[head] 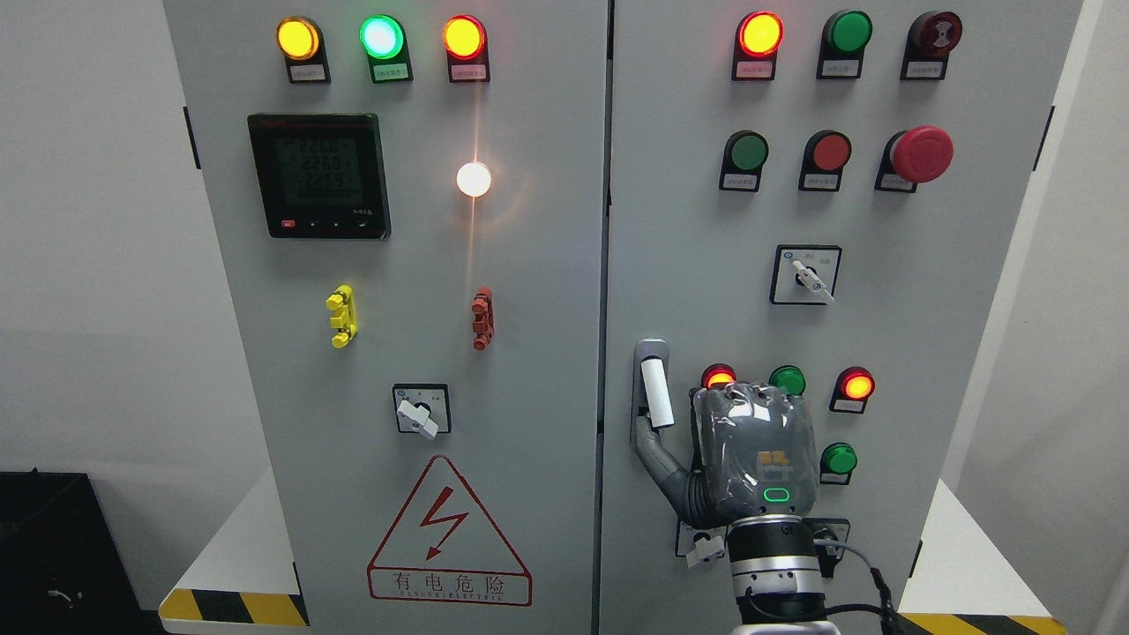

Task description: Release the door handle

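- Nearest the camera is the right hand (750, 454), its arm rising from the bottom edge right of the middle, with a silver wrist cuff and a dark cable looping off to the right.
- The back of the hand faces the camera, flat against the right door; the thumb stretches up and to the left, its tip at the lower end of the door handle (654, 388). The other fingers are curled in toward the door, closed around nothing, though most of their length is hidden behind the palm.
- The door handle, a white upright grip in a grey recessed plate, sits at the left edge of the right door, just left of the hand.
- From the far left: a black box (53, 547) stands low in the corner beside the grey cabinet.
- The left door (397, 353) carries three lit lamps along the top, yellow, green and orange, and a black digital meter (318, 175) below them.
- Farther right on that door are a glowing white lamp (474, 179), a yellow clip (341, 316), a red clip (482, 318), a rotary switch (421, 409) and a red-edged warning triangle (449, 534).
- The right door (926, 353) holds rows of red and green buttons, a red mushroom stop button (921, 153) and a selector switch (806, 275).
- Red, green and red lamps show just above and right of the hand, with another green button (839, 459) touching distance from its right edge.
- Yellow-and-black striped edging (234, 607) marks the white base under the cabinet.
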Tool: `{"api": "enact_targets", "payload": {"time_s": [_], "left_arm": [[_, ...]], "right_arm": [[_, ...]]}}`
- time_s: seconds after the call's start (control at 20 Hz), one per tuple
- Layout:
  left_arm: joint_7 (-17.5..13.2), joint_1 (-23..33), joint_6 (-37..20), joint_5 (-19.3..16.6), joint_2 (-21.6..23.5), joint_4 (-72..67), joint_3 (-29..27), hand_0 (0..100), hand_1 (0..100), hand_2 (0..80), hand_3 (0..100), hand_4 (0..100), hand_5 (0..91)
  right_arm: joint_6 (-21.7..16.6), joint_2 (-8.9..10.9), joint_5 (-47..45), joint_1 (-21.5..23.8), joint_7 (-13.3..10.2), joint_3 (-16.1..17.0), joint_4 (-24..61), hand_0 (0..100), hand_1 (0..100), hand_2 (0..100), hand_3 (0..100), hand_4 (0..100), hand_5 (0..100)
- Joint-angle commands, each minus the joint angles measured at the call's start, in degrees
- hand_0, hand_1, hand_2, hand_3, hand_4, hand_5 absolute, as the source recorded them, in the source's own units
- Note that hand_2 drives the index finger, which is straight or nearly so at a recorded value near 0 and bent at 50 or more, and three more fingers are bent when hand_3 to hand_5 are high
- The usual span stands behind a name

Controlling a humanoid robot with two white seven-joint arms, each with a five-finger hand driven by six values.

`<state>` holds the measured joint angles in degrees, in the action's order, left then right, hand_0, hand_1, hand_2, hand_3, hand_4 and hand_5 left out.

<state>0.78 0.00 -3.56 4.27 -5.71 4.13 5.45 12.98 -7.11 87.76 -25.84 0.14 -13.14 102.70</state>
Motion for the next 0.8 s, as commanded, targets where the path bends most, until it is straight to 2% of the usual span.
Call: {"api": "enact_targets", "payload": {"time_s": [0.0, 0.75], "left_arm": [[0.0, 1.0, 0.0, 0.0, 0.0, 0.0, 0.0, 12, 56, 0.0, 0, 0, 0.0], [0.0, 1.0, 0.0, 0.0, 0.0, 0.0, 0.0, 12, 56, 0.0, 0, 0, 0.0]], "right_arm": [[0.0, 0.00, 0.0, 0.0, 0.0, 0.0, 0.2, 43, 31, 96, 100, 100, 99], [0.6, 0.08, 0.0, -0.1, -0.1, 0.0, 0.4, 48, 32, 95, 100, 100, 98]]}}
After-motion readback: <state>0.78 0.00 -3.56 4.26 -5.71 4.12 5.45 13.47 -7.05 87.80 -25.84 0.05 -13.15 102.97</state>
